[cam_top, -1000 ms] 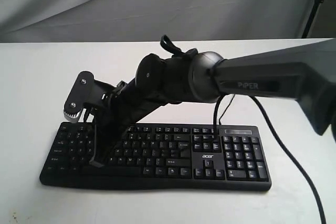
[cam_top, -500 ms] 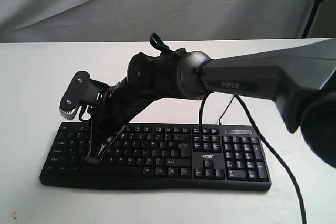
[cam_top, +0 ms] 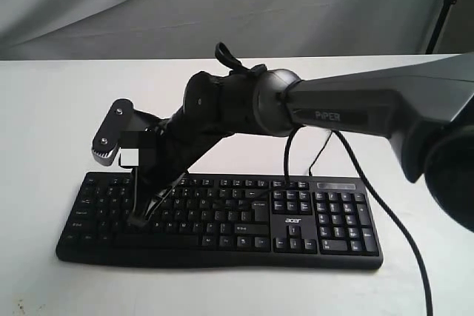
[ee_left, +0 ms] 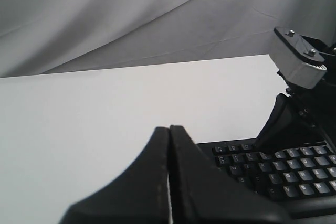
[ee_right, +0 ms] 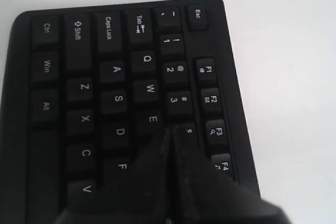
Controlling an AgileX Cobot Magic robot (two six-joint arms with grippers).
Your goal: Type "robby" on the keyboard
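Note:
The black keyboard (cam_top: 326,220) with the white "acer" logo lies on the white table (cam_top: 44,109). My right arm reaches across it from the right. My right gripper (cam_top: 137,221) is shut with nothing in it, tips down on the left letter keys. In the right wrist view the closed right gripper (ee_right: 170,130) tips sit just past the E key on the keyboard (ee_right: 115,69), beside the 4 key; the keys under the fingers are hidden. My left gripper (ee_left: 169,128) is shut and empty, off the keyboard (ee_left: 294,177) at its left end, above the table.
A black cable (cam_top: 404,242) runs over the table at the keyboard's right end toward the front edge. A grey cloth backdrop (cam_top: 111,5) hangs behind the table. The right arm's wrist block (ee_left: 296,59) stands above the keyboard's left end.
The right arm swung slightly left, then back right. Its shut fingertips stayed low over the left letter keys, ending a little farther back. The keyboard has not moved.

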